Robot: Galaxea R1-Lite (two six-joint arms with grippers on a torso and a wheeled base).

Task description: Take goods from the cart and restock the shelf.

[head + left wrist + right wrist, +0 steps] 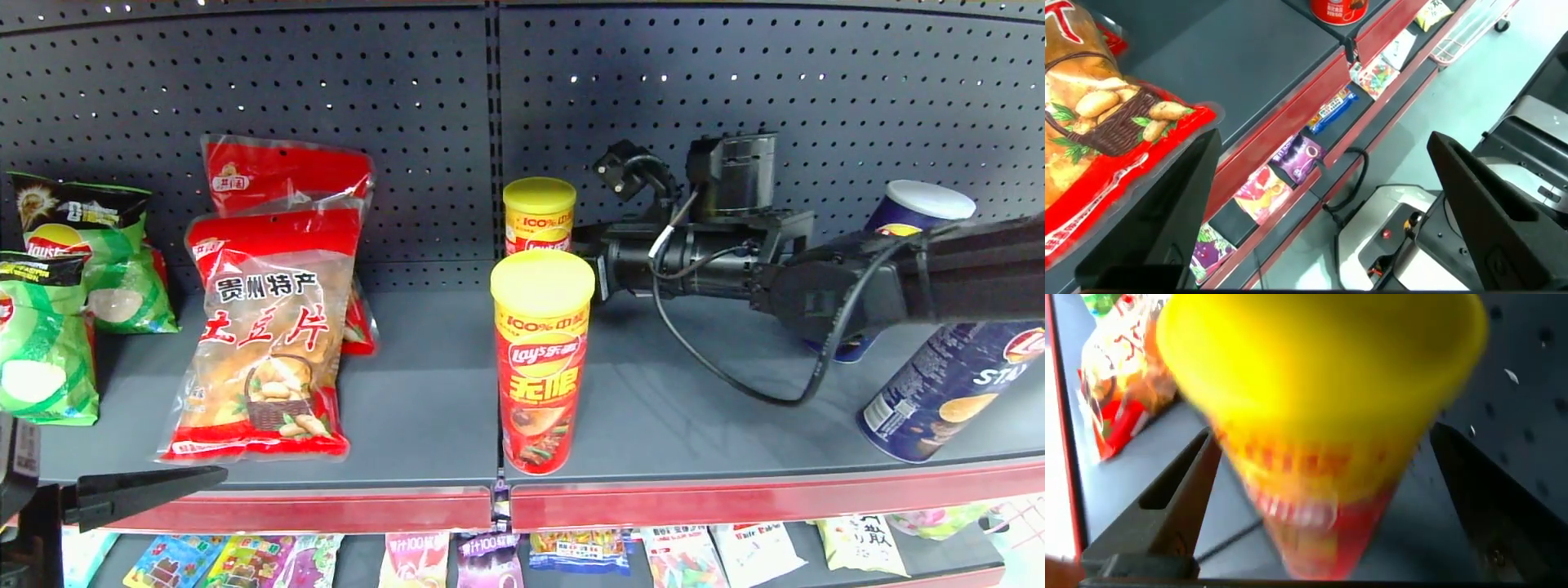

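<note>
My right fingers [1176,514] are spread, one on either side of the rear can [538,216], and as far as I can tell neither pad is touching it, so I am holding nothing. In the head view my right arm comes in across the shelf [424,408] from 3 o'clock, with the rear can at its 9 o'clock end, close to the pegboard back wall. The can stands upright, yellow lid on top, so its long axis runs 12 to 6 and crosses the line between my fingers squarely. That is the relation the next move depends on. If I close, I should close on its sides. If I pull out, I should go straight back toward 3 o'clock so I don't knock it over. The front can [541,359] stands at 6 o'clock from the rear one, near the shelf lip, and my wrist must stay off it. My left fingers [1167,204] are released and empty, low by the shelf edge at about 8 o'clock. The right arm is far nearer.
</note>
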